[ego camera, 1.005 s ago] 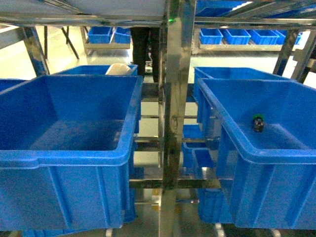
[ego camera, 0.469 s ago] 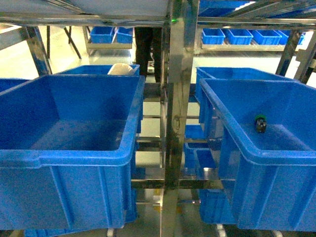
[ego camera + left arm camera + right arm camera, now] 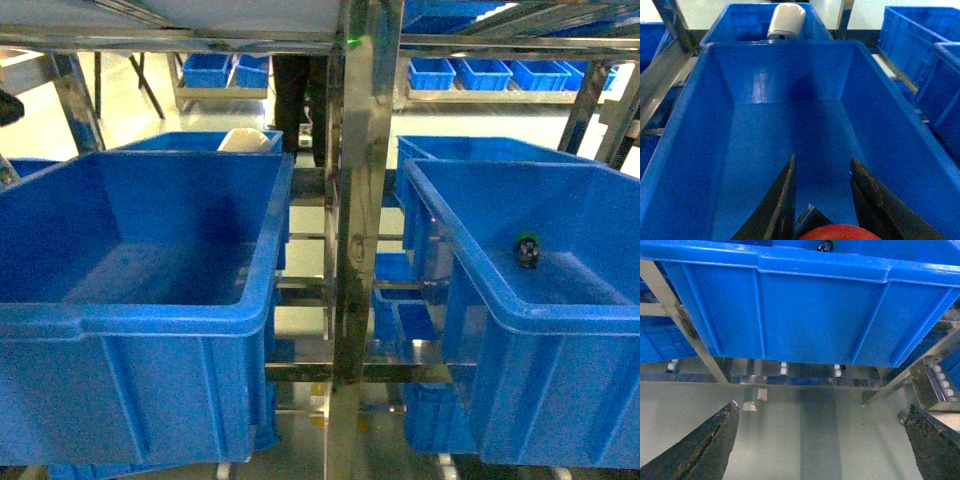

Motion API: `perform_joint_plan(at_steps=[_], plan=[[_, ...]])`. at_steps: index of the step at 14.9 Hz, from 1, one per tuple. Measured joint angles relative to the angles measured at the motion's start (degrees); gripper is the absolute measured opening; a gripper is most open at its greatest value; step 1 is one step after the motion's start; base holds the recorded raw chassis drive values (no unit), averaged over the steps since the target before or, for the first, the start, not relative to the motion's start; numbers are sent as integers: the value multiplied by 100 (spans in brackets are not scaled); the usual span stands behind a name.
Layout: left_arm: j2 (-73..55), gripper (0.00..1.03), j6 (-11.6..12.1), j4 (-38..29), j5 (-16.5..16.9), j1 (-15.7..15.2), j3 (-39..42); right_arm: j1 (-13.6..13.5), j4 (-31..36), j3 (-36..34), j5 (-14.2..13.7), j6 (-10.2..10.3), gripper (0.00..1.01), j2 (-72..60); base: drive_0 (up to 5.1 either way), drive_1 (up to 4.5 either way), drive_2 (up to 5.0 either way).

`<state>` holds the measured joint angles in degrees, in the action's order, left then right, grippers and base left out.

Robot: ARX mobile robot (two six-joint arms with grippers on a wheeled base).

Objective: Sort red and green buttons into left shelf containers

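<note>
The red button [image 3: 839, 233] is gripped by the left gripper [image 3: 824, 200] over the left bin [image 3: 685, 150]; a dark shape is now seen top-left, unlike before.

The right gripper [image 3: 820, 440] is spread wide, nothing held.

The left gripper [image 3: 822, 192] has two dark, tapered fingers [image 3: 782, 202] with worn, brownish edges. The right gripper [image 3: 822, 440] fingers [image 3: 710, 440] are black and rough.

red button [image 3: 839, 233]: between the left fingers — over the left bin [image 3: 680, 150]
green button [image 3: 525, 248]: upright on the right bin's [image 3: 560, 310] floor
</note>
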<state>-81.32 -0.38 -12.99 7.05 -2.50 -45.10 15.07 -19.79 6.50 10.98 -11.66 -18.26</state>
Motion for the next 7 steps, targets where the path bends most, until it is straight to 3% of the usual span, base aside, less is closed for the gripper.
perform_joint_plan(at_steps=[2, 7], plan=[[-498, 30, 195, -46, -22, -9, -149, 0, 0, 0, 0, 0, 98, 0, 0, 0, 0], [-1779, 30, 236, 177, 46, -184, -894, 0, -2, 0, 0, 0, 98, 0, 0, 0, 0]])
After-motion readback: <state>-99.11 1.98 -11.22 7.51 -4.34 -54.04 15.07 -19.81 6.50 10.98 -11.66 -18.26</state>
